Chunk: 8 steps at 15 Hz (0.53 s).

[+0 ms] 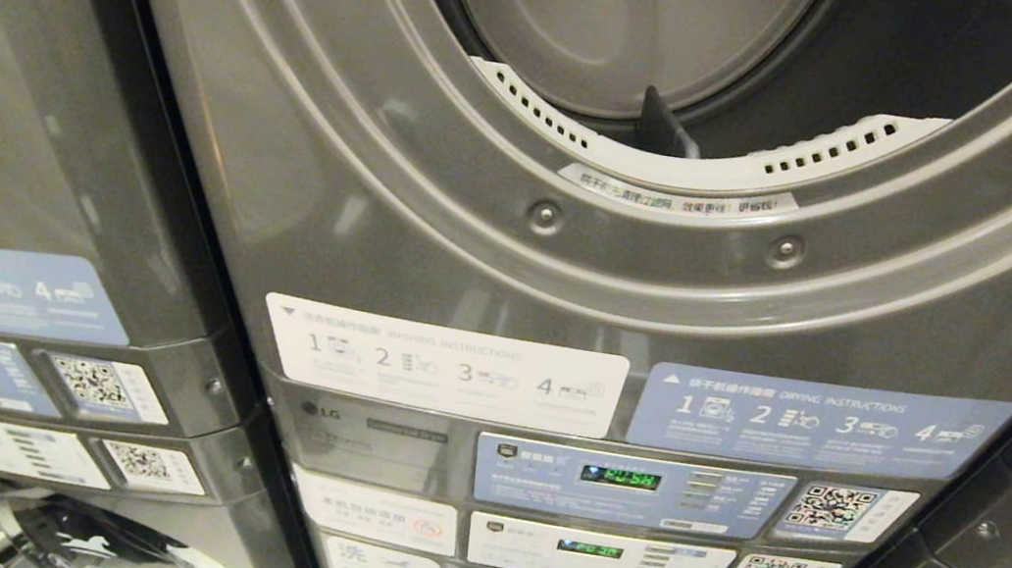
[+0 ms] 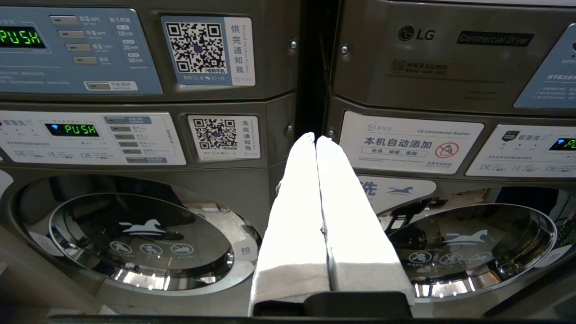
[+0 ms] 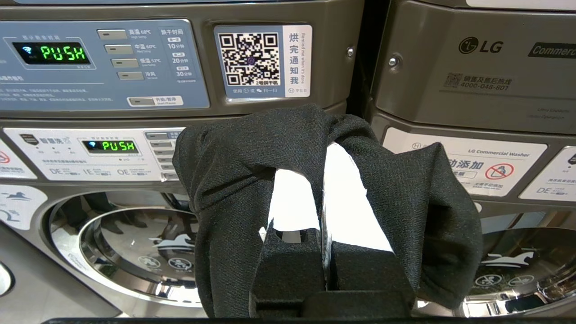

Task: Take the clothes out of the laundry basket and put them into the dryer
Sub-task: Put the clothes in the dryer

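dark cloth [image 3: 234, 180] hangs draped over the right tool [image 3: 325, 180], clenched on it down by the washer panels, while the open dryer drum [image 1: 620, 33] lies up above and ahead, and the left tool [image 2: 316, 139] sits clenched, empty, parked.
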{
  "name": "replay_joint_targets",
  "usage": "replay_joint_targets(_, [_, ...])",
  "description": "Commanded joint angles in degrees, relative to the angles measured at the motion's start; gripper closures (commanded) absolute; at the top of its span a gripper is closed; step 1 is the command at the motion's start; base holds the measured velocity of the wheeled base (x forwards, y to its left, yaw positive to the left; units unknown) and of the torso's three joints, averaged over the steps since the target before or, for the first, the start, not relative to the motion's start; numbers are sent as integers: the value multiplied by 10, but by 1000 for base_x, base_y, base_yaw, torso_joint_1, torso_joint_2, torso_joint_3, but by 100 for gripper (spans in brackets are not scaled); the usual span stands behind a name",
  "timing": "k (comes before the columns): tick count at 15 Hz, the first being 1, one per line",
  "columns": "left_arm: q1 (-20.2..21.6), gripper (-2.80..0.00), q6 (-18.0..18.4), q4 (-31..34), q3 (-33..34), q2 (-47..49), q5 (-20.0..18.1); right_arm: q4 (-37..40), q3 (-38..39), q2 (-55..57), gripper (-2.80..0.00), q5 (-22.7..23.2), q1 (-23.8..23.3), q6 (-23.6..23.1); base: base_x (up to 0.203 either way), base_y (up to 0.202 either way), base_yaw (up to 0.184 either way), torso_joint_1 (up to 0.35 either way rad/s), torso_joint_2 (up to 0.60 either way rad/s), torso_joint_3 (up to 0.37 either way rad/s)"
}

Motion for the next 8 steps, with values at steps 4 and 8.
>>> replay_joint_targets(4, [0,0,0,0,0,0,0,0,0,0,0,0,0,1,0,0,0,62,-119,-58])
replay_joint_targets(8, [0,0,0,0,0,0,0,0,0,0,0,0,0,1,0,0,0,60,-107,-63])
